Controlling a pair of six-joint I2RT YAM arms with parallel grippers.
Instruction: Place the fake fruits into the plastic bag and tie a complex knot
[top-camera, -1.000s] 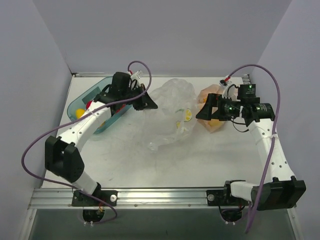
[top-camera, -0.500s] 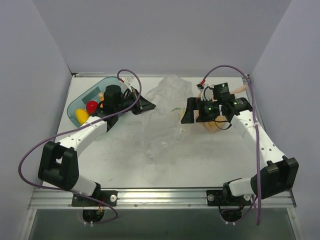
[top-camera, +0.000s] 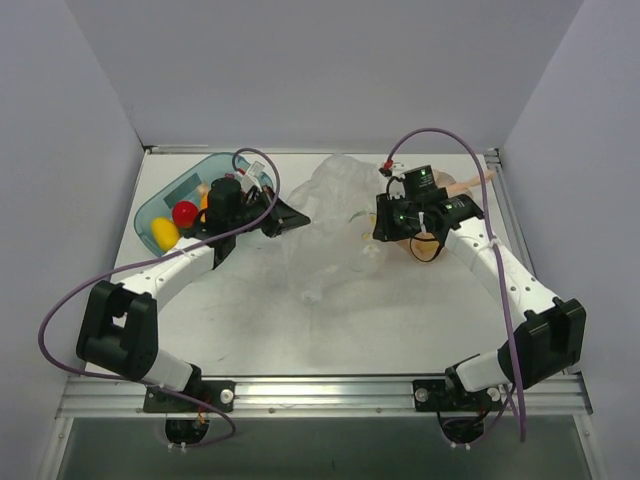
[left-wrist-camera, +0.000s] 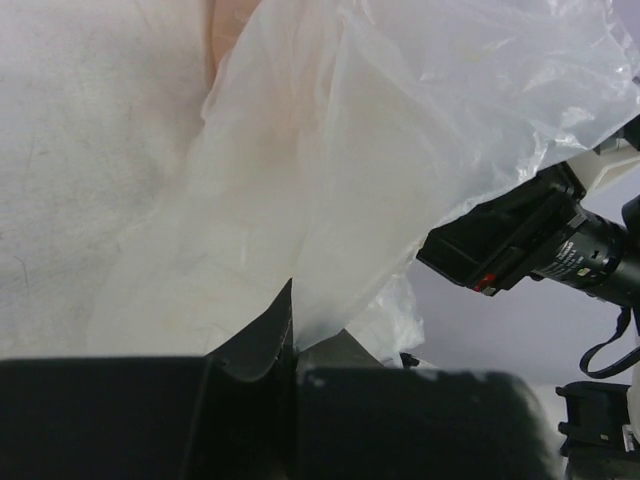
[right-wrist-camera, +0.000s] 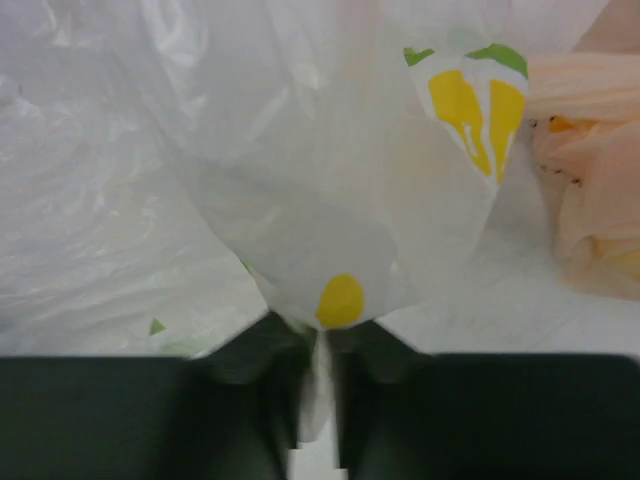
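At their fingertips, left gripper (left-wrist-camera: 292, 325) and right gripper (right-wrist-camera: 320, 345) are each pinching thin film of the clear plastic bag (top-camera: 335, 205); pulling apart is risking a tear

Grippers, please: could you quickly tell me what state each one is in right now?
Left gripper: closed, fingers pinching a fold of the plastic bag.
Right gripper: closed on the plastic bag as well.

Clear plastic bag (top-camera: 335, 205) crumpled mid-table; fake fruits (top-camera: 184, 213) in teal tray (top-camera: 172, 188).
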